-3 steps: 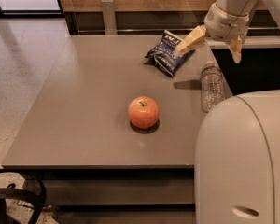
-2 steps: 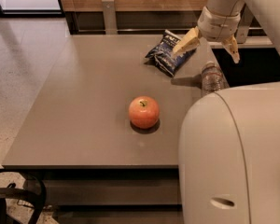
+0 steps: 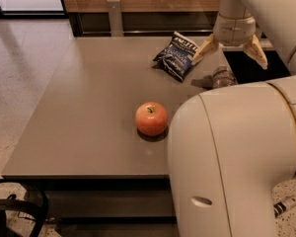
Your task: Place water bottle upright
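Camera view shows the claw (image 3: 231,50) at the far right of the bench (image 3: 89,93), released, its two fingers spread wide and pointing down. It hangs above the water bottle (image 3: 222,76) with a visible gap beneath it, holding nothing.

Change noted: over the last second the large pale arm housing (image 3: 237,157) has swung left across the near right of the scene. It now hides most of the bottle, which showed almost whole a second ago. Only a short clear ribbed portion remains in sight, just right of the dark snack bag (image 3: 176,55). That portion sits where the bottle lay before, so the bottle has not shifted. The claw has kept nearly the same station and the same spread.

Bottle condition: lying on its side at the right edge of the bench, not upright. Which way its cap points cannot be determined.

The apple (image 3: 151,118) stands well apart, nearer and to the left, undisturbed.

Assessment: the arm is repositioning over the bottle, and no grasp has begun. The task remains at its approach stage, and a descent astride the bottle is the likely requirement.
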Tool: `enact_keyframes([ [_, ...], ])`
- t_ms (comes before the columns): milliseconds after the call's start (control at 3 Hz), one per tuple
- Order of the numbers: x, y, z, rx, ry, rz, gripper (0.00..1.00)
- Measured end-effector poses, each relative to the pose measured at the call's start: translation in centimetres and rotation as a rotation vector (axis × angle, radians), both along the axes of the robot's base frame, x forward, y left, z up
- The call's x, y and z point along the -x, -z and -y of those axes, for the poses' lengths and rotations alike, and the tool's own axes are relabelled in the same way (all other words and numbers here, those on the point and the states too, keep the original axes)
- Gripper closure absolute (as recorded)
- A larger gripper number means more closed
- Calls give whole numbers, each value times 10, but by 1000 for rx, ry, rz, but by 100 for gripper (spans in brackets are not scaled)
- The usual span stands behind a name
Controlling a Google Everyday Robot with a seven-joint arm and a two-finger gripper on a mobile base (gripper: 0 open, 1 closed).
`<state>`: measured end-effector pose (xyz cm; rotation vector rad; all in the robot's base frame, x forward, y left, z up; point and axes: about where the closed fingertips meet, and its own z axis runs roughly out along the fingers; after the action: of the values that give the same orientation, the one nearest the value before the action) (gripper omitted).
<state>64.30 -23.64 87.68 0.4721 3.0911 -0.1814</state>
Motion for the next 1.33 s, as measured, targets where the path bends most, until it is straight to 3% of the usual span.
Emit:
enact_keyframes([
  [333,13,-9,20,22,96,11,0],
  [667,27,-15,34,1,141,27,0],
  [1333,37,-19,28,-107,100,55,0],
])
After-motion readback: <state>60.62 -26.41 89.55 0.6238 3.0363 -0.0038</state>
